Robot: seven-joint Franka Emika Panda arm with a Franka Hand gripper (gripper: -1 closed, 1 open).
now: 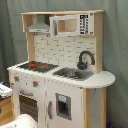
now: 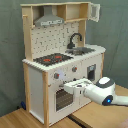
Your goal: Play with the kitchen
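Note:
The kitchen (image 1: 60, 75) (image 2: 60, 65) is a tall white and light-wood toy unit, seen in both exterior views. On its counter sit a black-and-red stovetop (image 2: 51, 59), a sink (image 2: 80, 50) and a black faucet (image 2: 75, 39). A grey hood (image 2: 49, 21) hangs above the stovetop. In the second exterior view my gripper (image 2: 70, 86) reaches in from the right. It is out in front of the windowed oven door (image 2: 64, 99), just below the knobs (image 2: 57, 76). In the first exterior view only a white rounded part of my arm (image 1: 22, 121) shows at the bottom.
The upper cabinet door (image 2: 94, 11) stands swung out at the second exterior view's top right. The kitchen stands on a wooden surface (image 2: 30, 120) in front of a grey curtain (image 2: 10, 55). Some objects (image 1: 4, 91) lie at the first exterior view's left edge.

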